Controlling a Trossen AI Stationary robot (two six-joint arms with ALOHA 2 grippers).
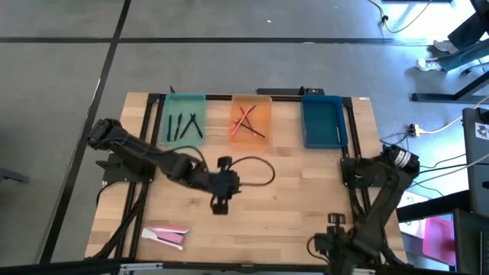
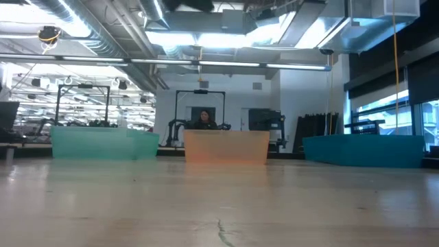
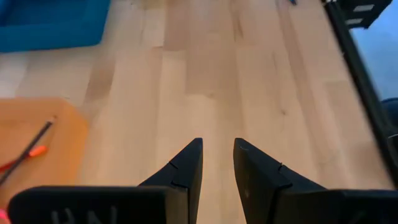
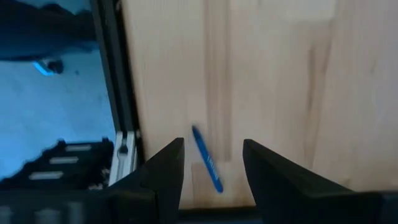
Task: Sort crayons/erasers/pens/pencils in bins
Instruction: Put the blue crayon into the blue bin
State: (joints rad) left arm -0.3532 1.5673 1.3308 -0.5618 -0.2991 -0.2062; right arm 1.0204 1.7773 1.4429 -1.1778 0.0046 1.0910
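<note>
Pink stapler point(image 1: 166, 236) with a white part lies at the wooden table's point(image 1: 290, 191) near-left corner, outside the bins.

Measured from the orange bin point(image 1: 251, 118) at the middle of the far edge: the teal bin point(image 1: 184, 118) just to its left holds black pens point(image 1: 186, 125), the orange bin itself holds red and dark pencils point(image 1: 245, 123), and the blue bin point(image 1: 322, 121) to its right looks empty. The left gripper point(image 1: 220, 202) hovers over bare wood well nearer than the orange bin — fingers slightly parted, holding nothing, arm stretched well above the table from the left side. The right gripper point(image 4: 212, 163) waits folded at the near-right corner, fingers apart and empty above a blue pen. The stapler is probably firm and smooth; pinching across its short width should suit.
</note>
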